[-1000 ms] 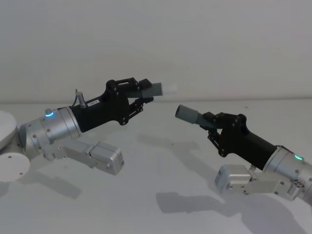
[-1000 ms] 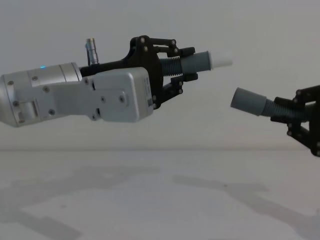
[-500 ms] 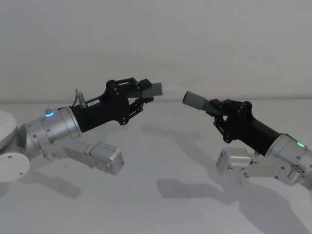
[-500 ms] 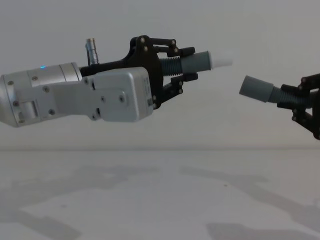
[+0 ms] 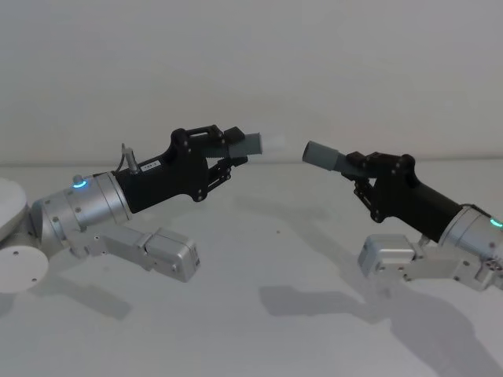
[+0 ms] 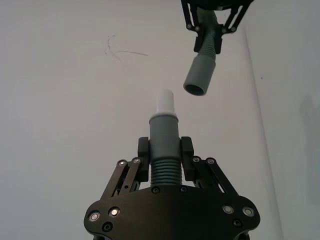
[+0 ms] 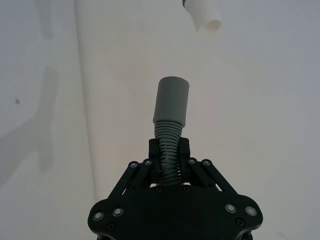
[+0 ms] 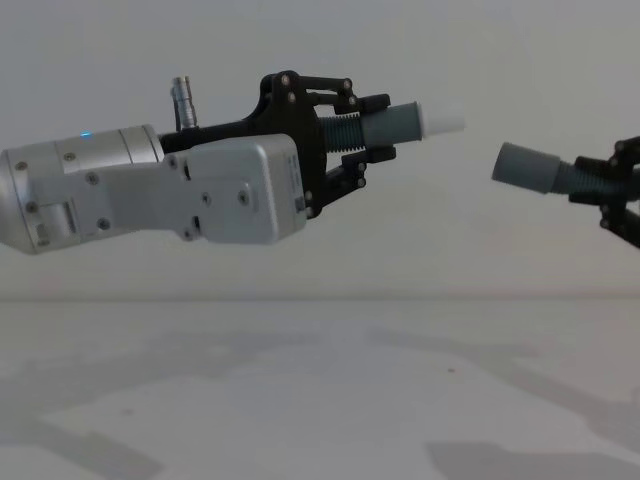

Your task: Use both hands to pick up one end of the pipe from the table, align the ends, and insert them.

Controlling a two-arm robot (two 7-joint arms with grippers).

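Observation:
My left gripper (image 5: 233, 148) is shut on the straight pipe piece (image 8: 400, 123), held well above the table (image 5: 267, 314). The piece's white tapered tip (image 8: 443, 118) points right. My right gripper (image 5: 363, 168) is shut on the corrugated part of the other pipe piece, whose wide grey socket (image 8: 526, 167) points left at the tip. A small gap separates the two ends, and in the chest view the socket sits a little lower than the tip. The left wrist view has the tip (image 6: 165, 102) near the socket's open mouth (image 6: 198, 76). In the right wrist view the tip (image 7: 205, 15) lies off the socket's (image 7: 171, 100) axis.
The white table lies below both arms, with their shadows on it. A round white base (image 5: 12, 251) stands at the far left edge. A plain pale wall closes the back.
My right gripper has risen and moved a little right with the socket piece, bringing the socket nearly level with the white tip. The left arm has stayed still.

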